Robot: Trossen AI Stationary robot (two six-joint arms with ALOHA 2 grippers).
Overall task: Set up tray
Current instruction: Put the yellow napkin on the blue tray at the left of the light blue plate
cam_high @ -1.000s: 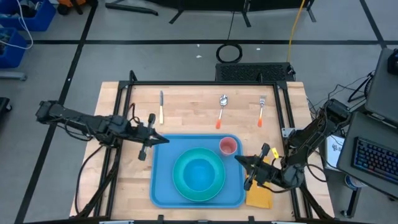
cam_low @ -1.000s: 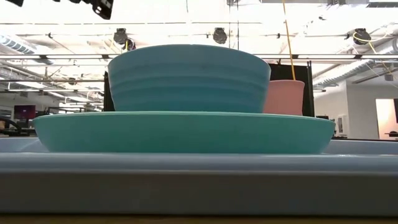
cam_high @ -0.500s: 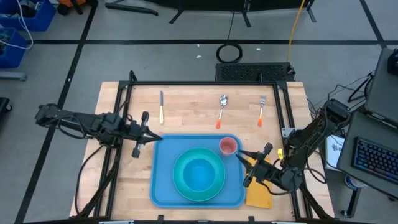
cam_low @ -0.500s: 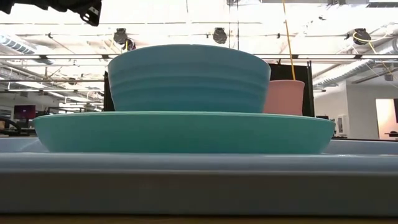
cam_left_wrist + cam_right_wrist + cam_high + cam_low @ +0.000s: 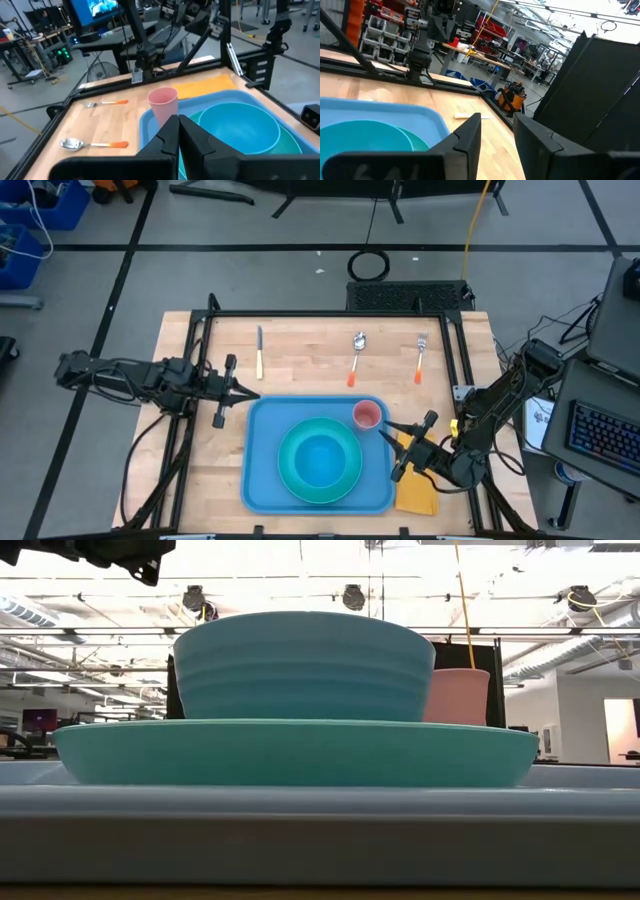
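The light-blue tray (image 5: 253, 465) lies flat on the wooden table, toward its near edge. On the tray a turquoise bowl (image 5: 320, 458) sits in a turquoise plate (image 5: 292, 480), and a pink cup (image 5: 367, 415) stands at the tray's far right corner. My left gripper (image 5: 254, 393) is shut and held level just off the tray's far left corner, with nothing in it. My right gripper (image 5: 388, 430) is open beside the tray's right rim, near the cup, with nothing between its fingers (image 5: 470, 131).
A knife (image 5: 259, 352), a spoon (image 5: 357, 352) and a fork (image 5: 420, 355) lie in a row along the table's far side. A yellow-orange napkin (image 5: 416, 496) lies right of the tray, partly under my right arm. A dark frame (image 5: 330, 313) rims the table.
My left gripper has drawn back from over the tray's far left corner toward the table's left edge, still shut. My right gripper has opened partway from shut while staying beside the tray's right rim. The tray and the dishes have kept still.
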